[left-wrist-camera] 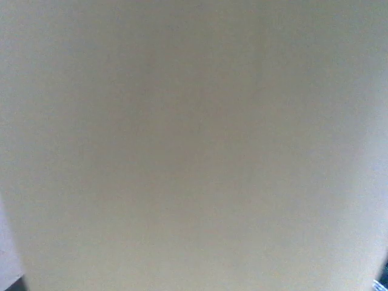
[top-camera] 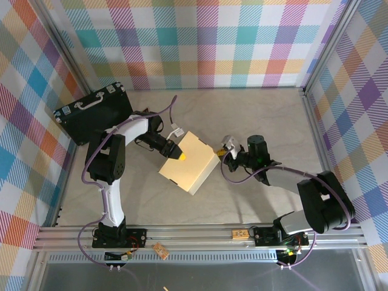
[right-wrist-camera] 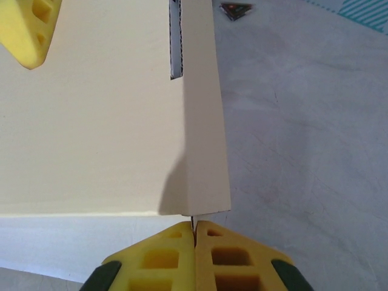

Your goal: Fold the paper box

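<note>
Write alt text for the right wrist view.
The right claw, shut, pinches a thin edge at the corner of the tan paper box. Grey table shows to the right of the box.

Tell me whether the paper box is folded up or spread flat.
Folded: the paper box shows a flat top and upright side walls, forming a shallow block.
</note>
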